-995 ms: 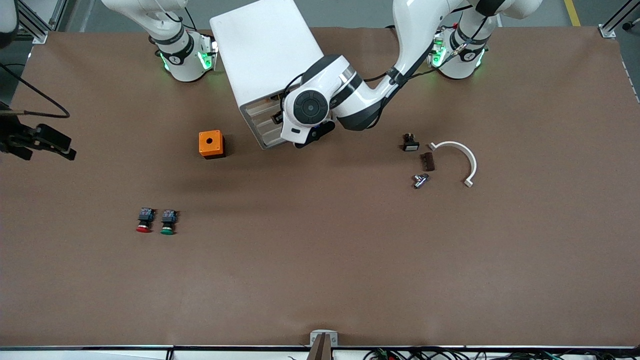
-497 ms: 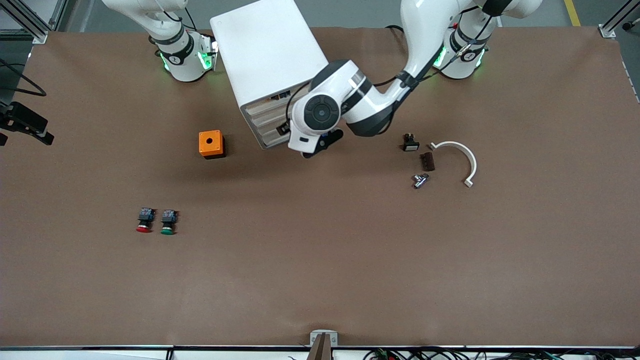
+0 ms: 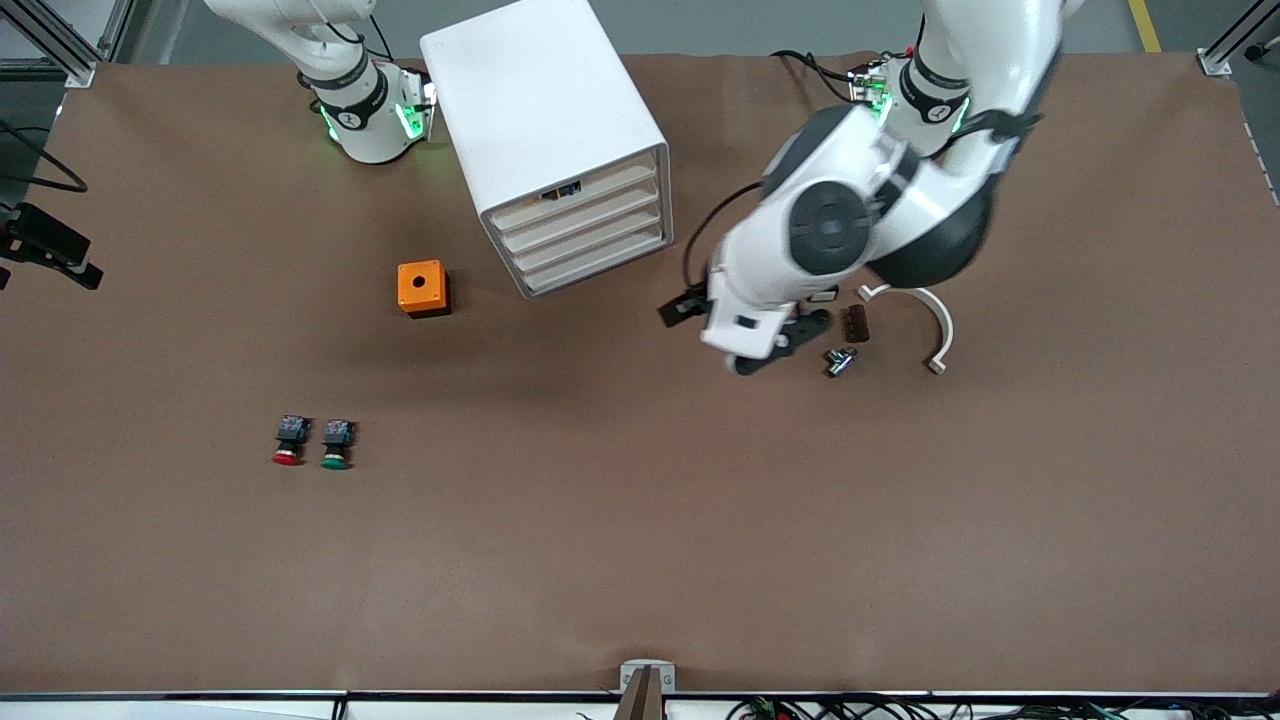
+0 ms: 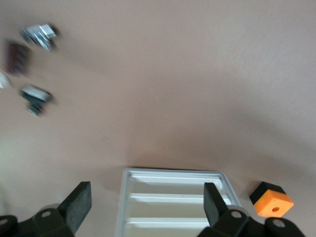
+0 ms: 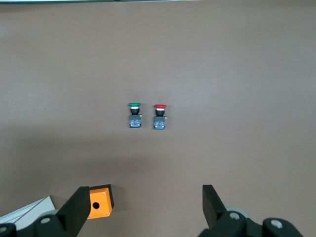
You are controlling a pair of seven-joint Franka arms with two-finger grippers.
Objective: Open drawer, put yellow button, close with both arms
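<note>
The white cabinet [image 3: 545, 110] stands near the robots' bases, and its topmost drawer [image 3: 575, 195] is shut flush like the three below it. No yellow button shows in any view. My left gripper [image 3: 745, 342] hangs open and empty over the bare table, between the cabinet and the small parts toward the left arm's end. In the left wrist view the cabinet's front [image 4: 173, 197] shows between the open fingers of the left gripper [image 4: 145, 205]. My right gripper [image 5: 145, 207] is open and empty, high over the table, with the orange box [image 5: 98, 201] by one finger.
An orange box [image 3: 422, 288] sits beside the cabinet. A red-capped button [image 3: 289, 441] and a green-capped button [image 3: 335, 444] lie nearer the front camera. Toward the left arm's end lie a brown block [image 3: 855, 323], a metal fitting [image 3: 840, 360] and a white curved clamp [image 3: 925, 315].
My left arm has swung away from the cabinet's front toward the small parts, so all the drawer fronts now show. Both grippers stay open.
</note>
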